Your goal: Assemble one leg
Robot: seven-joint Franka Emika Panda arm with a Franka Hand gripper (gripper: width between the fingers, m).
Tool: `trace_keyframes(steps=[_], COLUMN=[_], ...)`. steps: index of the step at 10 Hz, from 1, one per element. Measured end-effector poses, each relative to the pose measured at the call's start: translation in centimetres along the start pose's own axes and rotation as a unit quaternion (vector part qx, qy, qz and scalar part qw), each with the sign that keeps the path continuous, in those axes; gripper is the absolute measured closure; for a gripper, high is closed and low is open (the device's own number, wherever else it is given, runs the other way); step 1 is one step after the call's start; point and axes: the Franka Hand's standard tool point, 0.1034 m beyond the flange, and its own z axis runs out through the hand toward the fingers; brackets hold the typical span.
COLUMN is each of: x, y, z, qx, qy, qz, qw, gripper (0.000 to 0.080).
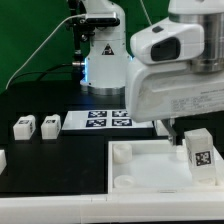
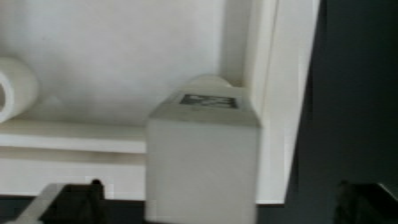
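A white leg (image 1: 197,153) with a black-and-white tag on one face stands upright at the exterior view's right side of the large white tray (image 1: 150,168). In the wrist view the leg (image 2: 205,150) sits between my two dark fingertips (image 2: 80,203), with a gap on each side. The tray's wall (image 2: 267,60) runs beside it. My gripper (image 1: 185,138) is directly over the leg, open and not touching it; in the wrist view the gripper (image 2: 222,205) straddles the post. The arm's white body is just above the leg's top in the exterior view.
Two more small white legs (image 1: 24,126) (image 1: 49,123) lie on the black table at the exterior view's left, and another white part (image 1: 2,158) is at the left edge. The marker board (image 1: 108,120) lies behind the tray. A round socket (image 2: 15,92) shows on the tray.
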Motion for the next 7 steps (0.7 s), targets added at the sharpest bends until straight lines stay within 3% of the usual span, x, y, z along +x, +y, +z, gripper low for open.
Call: trace_keyframes(steps=[1,3,4,5,7], x=[0.0,-0.02,0.0,-0.01,0.0], y=[-0.03,0.01,-0.02,-0.01,-0.01], z=[-0.06,0.0,-0.02,-0.01,-0.01], qx=[0.0,-0.001,0.0,0.0,0.0], qy=[0.0,-0.001,-0.001,-0.001,-0.001], qz=[0.0,0.0,0.011,0.016,0.018], qw=[1.0,1.0,1.0,1.0,1.0], gripper=[0.0151,0.0378,0.0378,0.0509,0.0509])
